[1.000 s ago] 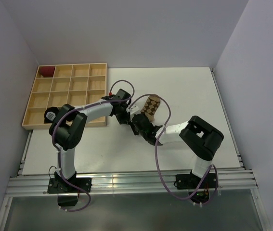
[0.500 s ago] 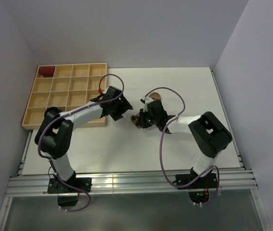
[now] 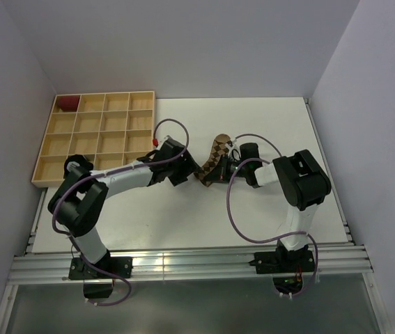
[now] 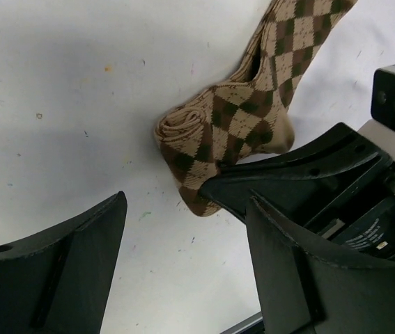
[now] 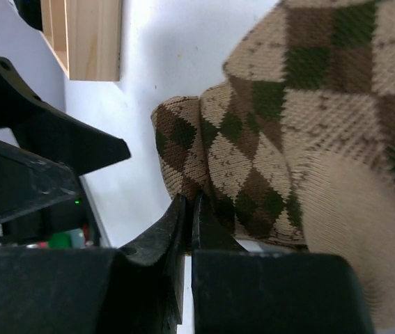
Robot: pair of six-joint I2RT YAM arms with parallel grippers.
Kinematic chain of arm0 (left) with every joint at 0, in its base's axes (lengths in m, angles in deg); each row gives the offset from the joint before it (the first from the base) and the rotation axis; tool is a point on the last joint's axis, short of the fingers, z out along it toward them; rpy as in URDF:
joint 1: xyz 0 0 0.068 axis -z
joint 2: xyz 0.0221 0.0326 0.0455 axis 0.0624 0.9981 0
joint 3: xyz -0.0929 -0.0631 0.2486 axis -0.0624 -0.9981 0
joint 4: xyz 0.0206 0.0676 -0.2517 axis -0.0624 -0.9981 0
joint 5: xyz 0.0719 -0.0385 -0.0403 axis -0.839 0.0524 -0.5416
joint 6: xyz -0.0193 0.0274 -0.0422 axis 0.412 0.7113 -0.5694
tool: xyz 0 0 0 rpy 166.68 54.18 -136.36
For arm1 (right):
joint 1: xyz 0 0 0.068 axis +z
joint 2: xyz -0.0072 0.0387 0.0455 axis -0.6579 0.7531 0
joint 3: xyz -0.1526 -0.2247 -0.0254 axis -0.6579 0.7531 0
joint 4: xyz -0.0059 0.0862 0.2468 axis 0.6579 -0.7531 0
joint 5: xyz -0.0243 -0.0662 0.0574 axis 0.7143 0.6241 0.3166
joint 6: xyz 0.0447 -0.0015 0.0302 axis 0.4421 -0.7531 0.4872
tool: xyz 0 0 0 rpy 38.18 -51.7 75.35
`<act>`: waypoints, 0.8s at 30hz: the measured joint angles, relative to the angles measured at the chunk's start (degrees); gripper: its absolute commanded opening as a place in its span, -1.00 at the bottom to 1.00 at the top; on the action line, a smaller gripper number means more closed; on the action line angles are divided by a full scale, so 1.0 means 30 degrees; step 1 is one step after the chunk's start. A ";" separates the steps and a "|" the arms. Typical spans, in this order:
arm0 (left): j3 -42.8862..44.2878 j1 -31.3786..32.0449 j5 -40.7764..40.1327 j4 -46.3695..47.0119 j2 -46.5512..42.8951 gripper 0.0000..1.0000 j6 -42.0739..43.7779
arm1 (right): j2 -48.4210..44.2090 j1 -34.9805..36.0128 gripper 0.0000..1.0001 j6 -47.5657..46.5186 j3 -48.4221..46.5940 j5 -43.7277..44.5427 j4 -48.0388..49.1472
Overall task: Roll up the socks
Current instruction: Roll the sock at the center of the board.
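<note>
The left fingers (image 4: pixel 79 264) now stand wide and hold nothing, where a second ago they were narrower. The tan argyle sock (image 3: pixel 214 158) lies stretched out on the desk (image 3: pixel 288 125) between the two sets of fingers, with only its near end curled into a loose first turn. The right fingers (image 5: pixel 162 243) are shut, tips touching that curled end; whether they pinch fabric cannot be told. The roll looks barely started. The wooden compartment tray (image 3: pixel 104 94) sits close on the left, and bare desk lies open on the far side and to the right
</note>
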 measured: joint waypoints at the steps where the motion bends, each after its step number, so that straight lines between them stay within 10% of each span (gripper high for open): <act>1: -0.0066 0.0117 0.0022 0.0029 0.0051 0.47 0.0000 | 0.0066 -0.0138 -1.00 0.0248 0.0036 -0.0204 0.0015; 24: 0.0437 0.0306 0.0546 0.2477 0.2841 0.39 0.0029 | 0.0619 -0.1377 -1.00 0.2572 0.0219 -0.0867 -0.0219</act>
